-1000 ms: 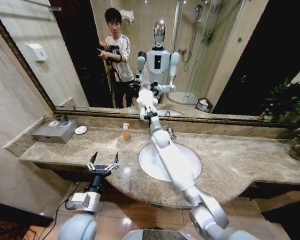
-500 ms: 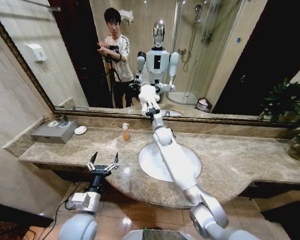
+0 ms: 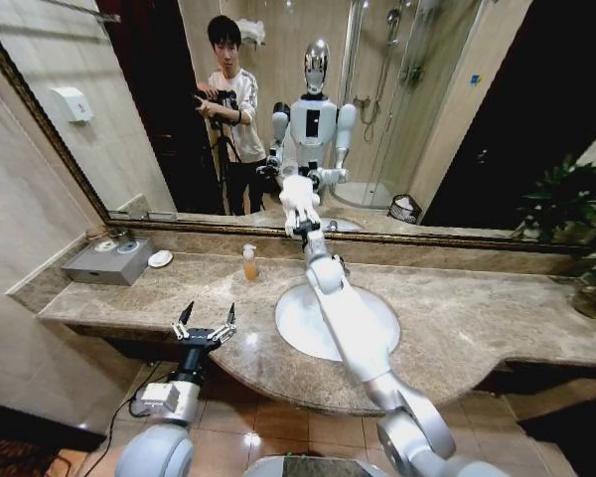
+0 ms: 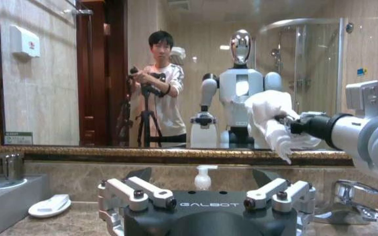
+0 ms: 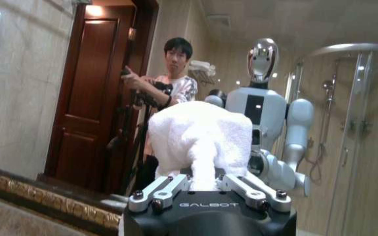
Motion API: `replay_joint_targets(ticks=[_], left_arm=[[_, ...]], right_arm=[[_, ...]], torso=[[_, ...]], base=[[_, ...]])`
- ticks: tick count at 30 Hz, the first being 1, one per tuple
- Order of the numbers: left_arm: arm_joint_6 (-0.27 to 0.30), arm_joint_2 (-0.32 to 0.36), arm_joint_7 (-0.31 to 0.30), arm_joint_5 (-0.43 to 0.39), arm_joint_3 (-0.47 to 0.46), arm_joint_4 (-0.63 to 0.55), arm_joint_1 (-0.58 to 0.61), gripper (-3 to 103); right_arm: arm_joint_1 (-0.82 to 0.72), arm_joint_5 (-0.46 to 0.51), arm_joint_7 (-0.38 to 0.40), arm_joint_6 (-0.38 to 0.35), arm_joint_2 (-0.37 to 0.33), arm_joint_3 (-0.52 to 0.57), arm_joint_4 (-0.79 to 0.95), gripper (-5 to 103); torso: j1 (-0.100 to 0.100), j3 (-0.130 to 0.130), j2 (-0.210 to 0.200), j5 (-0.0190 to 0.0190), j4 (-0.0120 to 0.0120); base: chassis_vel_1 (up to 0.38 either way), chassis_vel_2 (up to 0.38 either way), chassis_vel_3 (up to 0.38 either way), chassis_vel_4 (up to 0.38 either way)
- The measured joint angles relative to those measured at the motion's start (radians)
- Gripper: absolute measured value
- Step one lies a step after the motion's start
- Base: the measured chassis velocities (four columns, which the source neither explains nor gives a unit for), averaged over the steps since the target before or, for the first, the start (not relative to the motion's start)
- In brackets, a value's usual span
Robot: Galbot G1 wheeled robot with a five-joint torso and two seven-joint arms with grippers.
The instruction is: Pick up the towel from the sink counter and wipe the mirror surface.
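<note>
Towel (image 3: 297, 195) is bunched in my right gripper (image 3: 300, 221), whose fingers pinch it tight, and it sits pressed up against the mirror (image 3: 457, 119) just above the mirror's lower frame edge. From my right wrist camera the towel (image 5: 200, 137) rises as a white mound straight out of the gripper (image 5: 204, 189), with the glass close behind it. My right arm stretches out from me over the basin (image 3: 308, 328) of the counter (image 3: 477, 318), crossing above the tap (image 3: 340, 264), which stands between the basin and the mirror. My left wrist camera sees the towel (image 4: 271, 120) held against the mirror, above the tap (image 4: 346, 201).

My left gripper (image 3: 205, 323) hovers at the front edge of the counter, on the basin's left side, its fingers spread wide with nothing between them. Beyond it, near the mirror, a soap bottle (image 3: 249, 262) stands on the counter left of the basin, with a white dish (image 3: 160, 258) and a grey box (image 3: 109, 260) farther left.
</note>
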Motion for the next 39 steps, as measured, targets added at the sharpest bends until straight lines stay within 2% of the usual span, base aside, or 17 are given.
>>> replay_joint_targets(ticks=[15,26,33,39], left_arm=[[0.0,0.0,0.0,0.0,0.0,0.0,0.0,100],[0.0,0.0,0.0,0.0,0.0,0.0,0.0,100],[0.0,0.0,0.0,0.0,0.0,0.0,0.0,100],[0.0,0.0,0.0,0.0,0.0,0.0,0.0,100]], right_arm=[[0.105,-0.008,0.015,-0.065,0.0,-0.025,0.149,13],[0.0,-0.065,-0.006,0.004,0.0,-0.015,0.005,13],[0.03,-0.077,-0.004,0.01,0.0,-0.012,-0.002,13],[0.099,-0.065,0.008,-0.047,0.0,-0.011,0.109,13]], torso=[[0.0,0.0,0.0,-0.0001,0.0002],[0.0,0.0,0.0,0.0,-0.0001],[0.0,0.0,0.0,0.0,0.0002],[0.0,0.0,0.0,-0.0001,0.0]], base=[[0.0,0.0,0.0,0.0],[0.0,0.0,0.0,0.0],[0.0,0.0,0.0,0.0],[0.0,0.0,0.0,0.0]])
